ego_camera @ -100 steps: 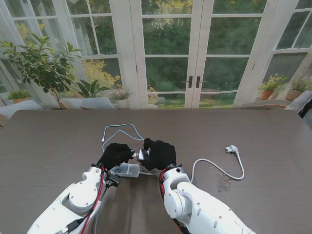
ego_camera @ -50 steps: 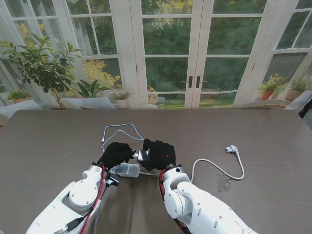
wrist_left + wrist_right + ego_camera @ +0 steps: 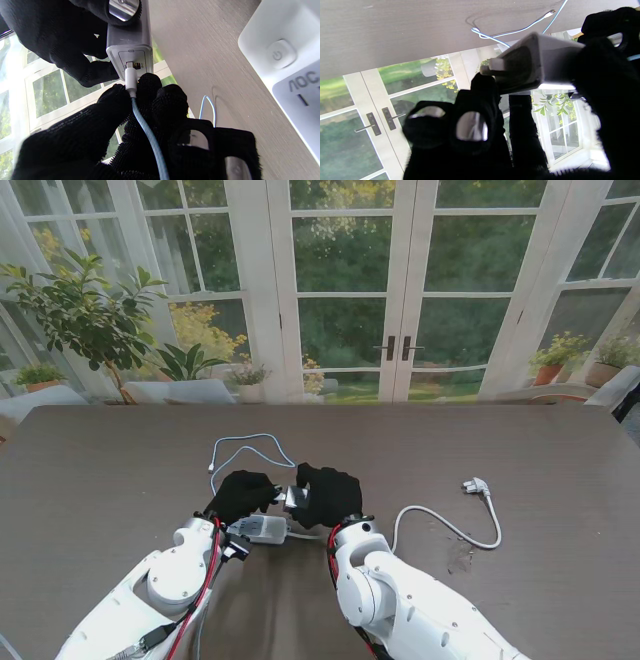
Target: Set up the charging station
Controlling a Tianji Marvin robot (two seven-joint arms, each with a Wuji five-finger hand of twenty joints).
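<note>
Fingers (image 3: 150, 85) of the left hand (image 3: 240, 494) pinched the white connector (image 3: 130, 80) of the pale blue cable (image 3: 150, 140), its tip seated at or in the port on the end face of the silver charger block (image 3: 130, 50); how deep, could not tell. Right hand (image 3: 325, 492) was closed around that block, held off the table (image 3: 100, 470) between both hands; the right wrist view showed its white plug prongs (image 3: 492, 68) sticking out the opposite end. Judgement: block was rigid, compact, fairly light, with smooth sides likely slick against the knit gloves, so a wrap grip on the long flat faces, clear of prongs and port, suited it. Connector was small and hard, best pinched on the moulded shell, not the cord; side load could bend the tip. Cable was soft and limp, no use for pushing, and would drag or snag. Just nearer to me than the hands, a white power strip (image 3: 257, 529) lay flat on the table, power button and slot visible in the left wrist view; light plastic, it might slide when pressed on, so it probably wanted bracing. Its white cord (image 3: 450, 528) curled away right to a plug (image 3: 474, 486) lying loose, well apart. Farther from me, the blue cable's slack looped across the table (image 3: 245, 450). Beyond the table, glass doors (image 3: 395, 290) and potted plants (image 3: 85, 315).
</note>
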